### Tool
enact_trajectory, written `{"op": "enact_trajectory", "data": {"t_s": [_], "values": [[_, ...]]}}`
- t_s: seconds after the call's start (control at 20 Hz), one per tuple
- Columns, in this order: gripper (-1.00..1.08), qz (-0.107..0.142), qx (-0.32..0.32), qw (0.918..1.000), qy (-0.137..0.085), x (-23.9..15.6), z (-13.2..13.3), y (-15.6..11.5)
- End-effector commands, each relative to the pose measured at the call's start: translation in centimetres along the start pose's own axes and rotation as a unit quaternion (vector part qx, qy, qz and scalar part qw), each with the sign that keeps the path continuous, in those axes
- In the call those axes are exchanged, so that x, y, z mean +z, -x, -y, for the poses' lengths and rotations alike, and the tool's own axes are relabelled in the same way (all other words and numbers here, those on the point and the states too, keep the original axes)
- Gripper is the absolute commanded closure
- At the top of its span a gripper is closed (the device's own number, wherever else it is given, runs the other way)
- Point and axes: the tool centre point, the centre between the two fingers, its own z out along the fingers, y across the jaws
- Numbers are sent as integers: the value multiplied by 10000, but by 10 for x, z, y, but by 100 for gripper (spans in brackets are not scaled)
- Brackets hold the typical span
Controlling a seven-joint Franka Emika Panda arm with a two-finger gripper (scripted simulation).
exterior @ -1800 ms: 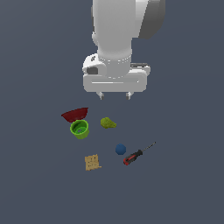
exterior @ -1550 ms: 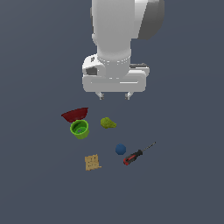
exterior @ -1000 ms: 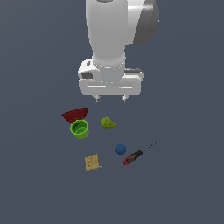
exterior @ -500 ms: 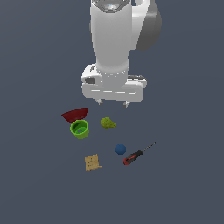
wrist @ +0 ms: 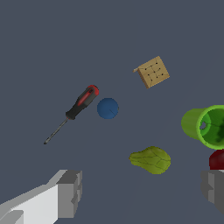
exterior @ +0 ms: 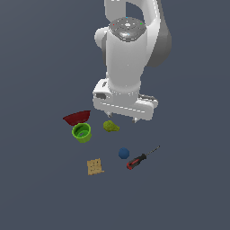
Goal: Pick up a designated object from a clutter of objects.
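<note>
The screwdriver [exterior: 140, 157], with a red-and-black handle and a thin dark shaft, lies flat at the exterior view's right of the clutter; it also shows in the wrist view [wrist: 77, 109]. The blue ball [exterior: 124, 153] [wrist: 107, 108] lies just beside its handle, apart from it. My gripper [exterior: 123, 118] is open and empty, hovering above the olive-green lump [exterior: 111, 126] and well short of the screwdriver. In the wrist view the gripper [wrist: 142, 192] shows both fingers [wrist: 70, 192] spread wide, with the lump [wrist: 150, 159] between them.
A green cup [exterior: 81, 132] [wrist: 205, 124] lies next to a dark red bowl [exterior: 76, 117] [wrist: 216, 159] on the exterior view's left. A tan cracker-like box [exterior: 94, 166] [wrist: 152, 72] lies nearest the camera. The floor is plain dark grey.
The arm has come down toward the clutter and shifted slightly to the exterior view's right. The gripper stays open. The objects have not moved.
</note>
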Motion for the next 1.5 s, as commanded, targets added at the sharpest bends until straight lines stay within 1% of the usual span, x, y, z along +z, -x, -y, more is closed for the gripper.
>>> {"op": "enact_trajectory", "data": {"t_s": [0.0,0.35,0.7,1.0,1.45], "values": [[-92,-10,258,9997,5,11,10,-5],[-92,-41,975,9952,13,44,36,-18],[-92,-73,1686,9857,14,80,63,-27],[-92,-100,2288,9734,9,112,86,-32],[-92,-136,3094,9508,-6,158,116,-34]]}}
